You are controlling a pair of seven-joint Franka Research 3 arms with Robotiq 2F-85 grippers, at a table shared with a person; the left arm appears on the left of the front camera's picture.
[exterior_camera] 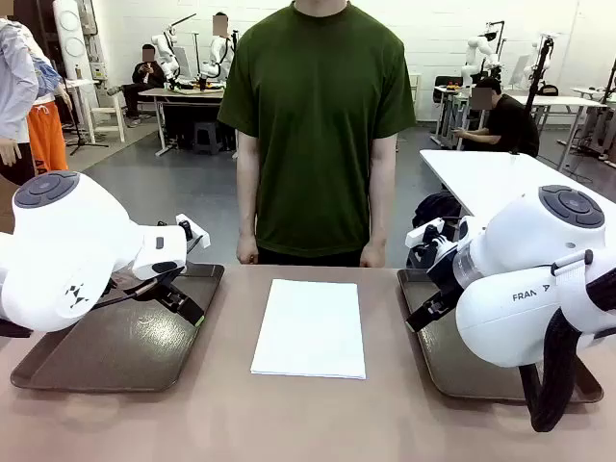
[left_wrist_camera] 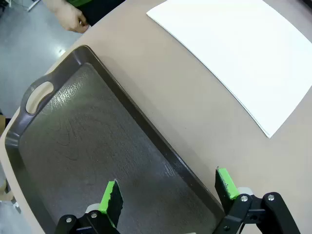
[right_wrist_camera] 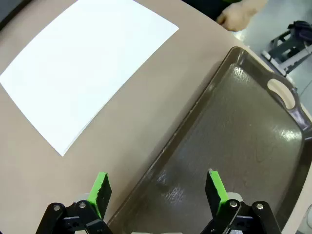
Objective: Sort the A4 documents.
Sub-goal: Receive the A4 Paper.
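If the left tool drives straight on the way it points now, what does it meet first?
Most likely the left tray, near its long rim facing the white sheets; the left tool is open and depth is unclear.

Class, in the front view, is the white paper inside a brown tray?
No, the white paper lies on the table between the left tray and right tray.

- A4 documents (exterior_camera: 310, 327): one white pile; the number of sheets can't be told.
- Trays: two, left tray (exterior_camera: 115, 346) and right tray (exterior_camera: 438, 356).
- Grippers: two, left gripper (left_wrist_camera: 168, 183) and right gripper (right_wrist_camera: 157, 178).
- Person (exterior_camera: 318, 125): one at the table, others in the background.
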